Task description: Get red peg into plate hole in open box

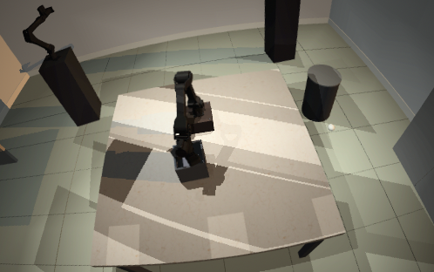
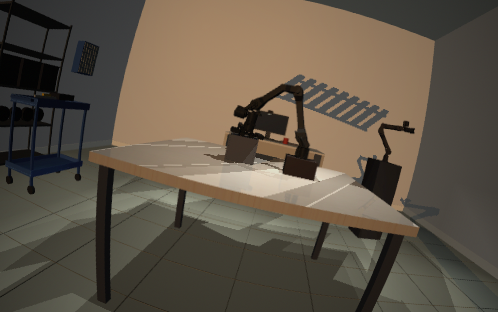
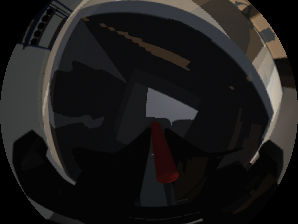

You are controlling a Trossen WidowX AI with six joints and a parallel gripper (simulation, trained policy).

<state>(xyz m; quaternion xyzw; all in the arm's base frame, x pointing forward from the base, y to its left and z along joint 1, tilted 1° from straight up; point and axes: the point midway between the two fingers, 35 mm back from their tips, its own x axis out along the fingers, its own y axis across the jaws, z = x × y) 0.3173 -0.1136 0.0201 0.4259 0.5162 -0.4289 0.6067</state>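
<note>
The open dark box (image 1: pixel 192 173) (image 2: pixel 241 149) (image 3: pixel 135 9) stands on the table. My gripper (image 3: pixel 158 131) points down into it, with the fingers below the rim and hidden in the top and exterior views. In the wrist view the fingertips are slightly parted around the red peg (image 3: pixel 163 157), with a narrow gap at the right finger, so the gripper is slightly open. The peg leans a little, its near end toward the camera. Its far end is over the near edge of the light patch on the bottom plate (image 3: pixel 170 104). The hole and how deep the peg sits are hidden.
The arm's dark base block (image 1: pixel 204 126) (image 2: pixel 300 167) stands on the table (image 1: pixel 270 205) (image 2: pixel 250 187) close behind the box. The box walls surround the fingers. A dark cylinder (image 1: pixel 320 98) stands on the floor beyond the table.
</note>
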